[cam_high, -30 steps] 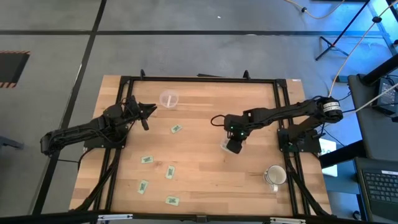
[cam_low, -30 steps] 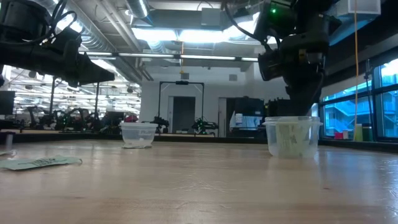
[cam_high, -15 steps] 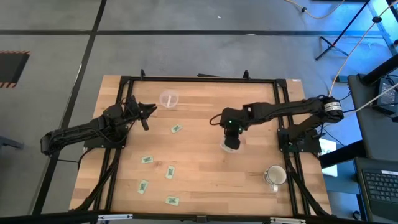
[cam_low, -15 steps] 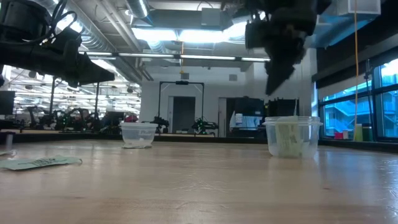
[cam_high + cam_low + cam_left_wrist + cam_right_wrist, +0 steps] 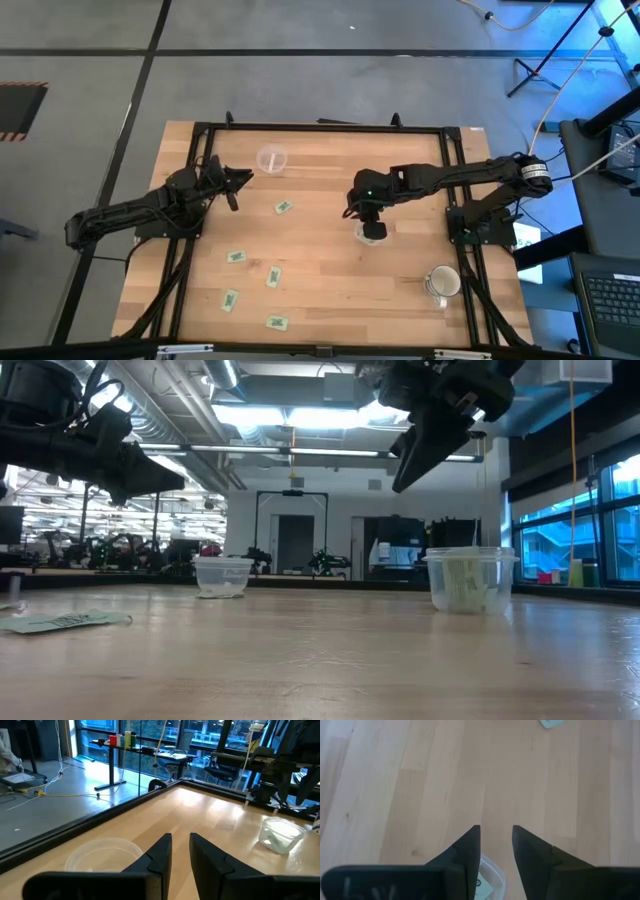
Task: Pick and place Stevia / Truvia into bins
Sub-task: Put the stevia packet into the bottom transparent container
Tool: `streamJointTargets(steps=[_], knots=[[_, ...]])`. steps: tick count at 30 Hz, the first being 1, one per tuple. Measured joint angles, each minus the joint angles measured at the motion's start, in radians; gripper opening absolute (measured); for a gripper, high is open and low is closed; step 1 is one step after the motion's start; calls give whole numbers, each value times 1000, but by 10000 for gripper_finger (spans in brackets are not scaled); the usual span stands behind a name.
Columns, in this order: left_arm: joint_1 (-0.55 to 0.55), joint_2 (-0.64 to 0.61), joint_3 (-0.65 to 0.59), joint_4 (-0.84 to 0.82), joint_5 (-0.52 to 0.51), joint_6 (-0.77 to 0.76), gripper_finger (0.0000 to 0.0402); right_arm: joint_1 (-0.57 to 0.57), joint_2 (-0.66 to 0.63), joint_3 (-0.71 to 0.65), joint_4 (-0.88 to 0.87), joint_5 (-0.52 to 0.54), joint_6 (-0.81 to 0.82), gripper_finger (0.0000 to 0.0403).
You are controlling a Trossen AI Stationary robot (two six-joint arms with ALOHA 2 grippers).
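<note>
My right claw [image 5: 495,847] is released and holds nothing; its two dark fingers [image 5: 465,851] stand apart with bare wood between them. It hangs in the air above the middle-right part of the worktop [image 5: 320,270], just over the near bin [image 5: 368,233], a clear round cup whose rim I see under my fingers. Inside this bin lie light green Stevia packets [image 5: 462,582], standing against the wall of the cup in the low view. My left claw [image 5: 179,851] waits above the far-left part of the worktop, raised, and it carries nothing; its fingers are only a little apart, with a narrow gap between them. Just beside and below it stands the second bin [image 5: 271,159], also clear; in the low view I see something whitish at its bottom, but I cannot tell what it is. Five more packets lie flat on the wood, all apart from each other: one packet [image 5: 283,207] between the two bins, and four [image 5: 250,285] in the nearer left part of the worktop. A greyish mug [image 5: 442,284] with a handle stands near the right front corner, well apart from both bins.
</note>
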Motion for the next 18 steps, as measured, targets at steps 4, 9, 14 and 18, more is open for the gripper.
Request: streamJointTargets(steps=[4,9,14,18], knots=[[0,0,0,0,0,0,63,0,0,0,0,0,-1,116],[0,0,0,0,42,63,73,0,0,0,0,0,-1,116],[-3,0,0,30,202,68,109,-3,0,0,10,0,-48,116],[-16,0,0,41,217,-27,134,-9,0,0,80,17,-104,116]])
